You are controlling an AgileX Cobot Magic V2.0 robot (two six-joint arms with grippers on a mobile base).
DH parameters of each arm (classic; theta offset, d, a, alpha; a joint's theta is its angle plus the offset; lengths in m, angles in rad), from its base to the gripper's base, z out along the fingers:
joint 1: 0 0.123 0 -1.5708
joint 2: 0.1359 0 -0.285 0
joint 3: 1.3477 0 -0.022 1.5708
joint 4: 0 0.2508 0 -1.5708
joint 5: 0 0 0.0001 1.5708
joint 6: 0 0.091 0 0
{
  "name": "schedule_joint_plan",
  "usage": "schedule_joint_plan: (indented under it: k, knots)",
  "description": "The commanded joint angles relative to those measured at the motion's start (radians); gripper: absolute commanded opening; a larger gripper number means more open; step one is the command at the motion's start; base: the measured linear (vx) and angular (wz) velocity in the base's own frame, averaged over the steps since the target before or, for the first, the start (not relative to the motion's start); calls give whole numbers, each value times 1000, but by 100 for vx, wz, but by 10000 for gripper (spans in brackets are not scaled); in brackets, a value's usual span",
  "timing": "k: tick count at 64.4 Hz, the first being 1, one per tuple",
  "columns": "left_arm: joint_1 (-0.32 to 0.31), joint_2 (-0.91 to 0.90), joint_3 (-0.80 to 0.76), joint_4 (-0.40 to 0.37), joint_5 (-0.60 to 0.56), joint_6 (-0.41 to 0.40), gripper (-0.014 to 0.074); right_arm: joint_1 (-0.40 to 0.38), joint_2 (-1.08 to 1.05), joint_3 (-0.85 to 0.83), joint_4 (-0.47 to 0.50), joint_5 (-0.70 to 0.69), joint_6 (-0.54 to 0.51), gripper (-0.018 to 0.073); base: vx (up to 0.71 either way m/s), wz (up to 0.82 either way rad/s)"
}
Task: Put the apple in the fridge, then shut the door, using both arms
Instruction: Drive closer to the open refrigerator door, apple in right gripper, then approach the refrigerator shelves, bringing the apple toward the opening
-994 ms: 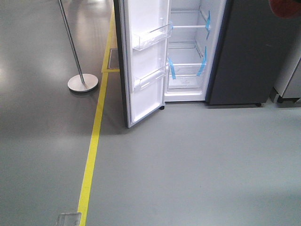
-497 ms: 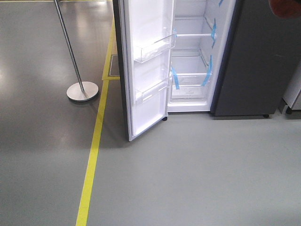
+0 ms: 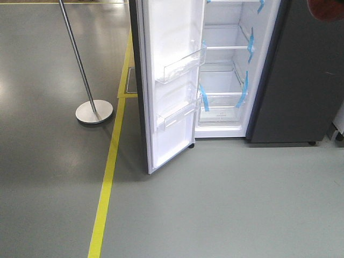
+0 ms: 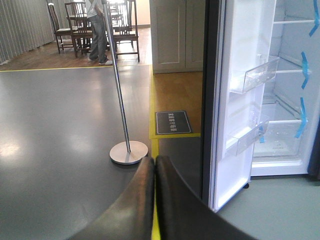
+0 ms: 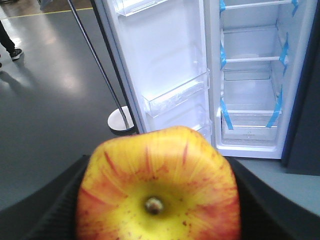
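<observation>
The apple (image 5: 157,190), yellow with red streaks and its stem facing the camera, fills the lower half of the right wrist view. My right gripper (image 5: 157,202) is shut on it, with black fingers (image 5: 52,210) at both of its sides. The fridge (image 3: 228,70) stands open ahead, white inside, its glass shelves marked with blue tape. Its door (image 3: 172,80) is swung wide to the left, with clear bins on the white liner. My left gripper (image 4: 154,167) is shut with nothing in it and hangs over the floor, left of the door's edge (image 4: 212,125).
A metal post on a round base (image 3: 94,112) stands left of the door, beside a yellow floor line (image 3: 107,183). A dark grey panel (image 3: 306,70) adjoins the fridge on the right. A dark floor mat (image 4: 171,122) lies behind the door. A dark red blur (image 3: 325,8) sits in the front view's top right corner.
The fridge, door and post have grown larger and slid lower in the front view, so the view has moved closer to the fridge. The door stays open.
</observation>
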Motion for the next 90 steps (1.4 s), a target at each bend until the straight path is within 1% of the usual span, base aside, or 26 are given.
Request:
schedule_joint_plan:
  k: [1,90]
  knots:
    - [-4,-15,-16,-1,-68,-6,-6,-5,-28,-33,22,-73,-7,159,16,0]
    - [-4,-15,-16,-1,-68,-6,-6,-5,-28,-33,22,-73,-7,159,13,1]
